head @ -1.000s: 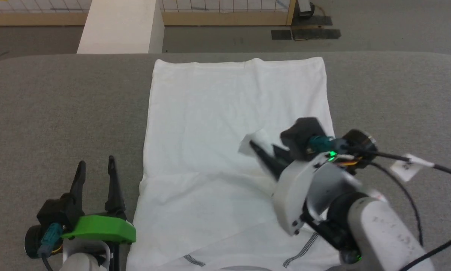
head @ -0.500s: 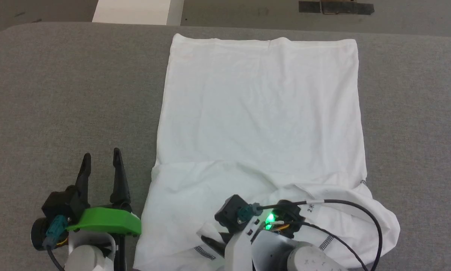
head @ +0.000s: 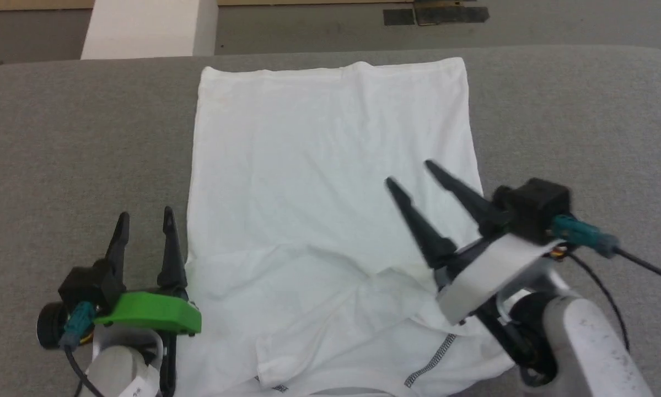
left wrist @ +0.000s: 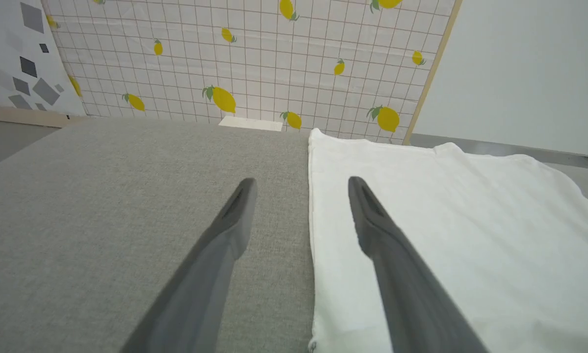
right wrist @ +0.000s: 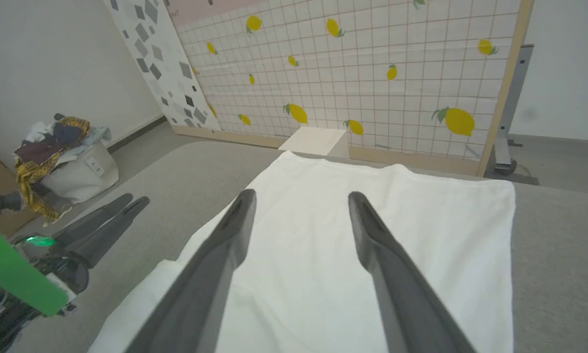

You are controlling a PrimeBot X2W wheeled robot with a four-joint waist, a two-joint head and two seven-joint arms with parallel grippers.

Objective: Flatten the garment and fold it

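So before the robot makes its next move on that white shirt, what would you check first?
1. Is the right gripper open and empty? ok.
2. Is the left gripper open and empty, over the table beside the left edge of the garment? ok.
3. Does the far part of the garment lie flat? ok.
4. Is the near end smooth? not ok: it is rumpled, with loose layers overlapping.
5. Is the whole garment on the table? cannot tell: its near edge runs out of the bottom of the head view.
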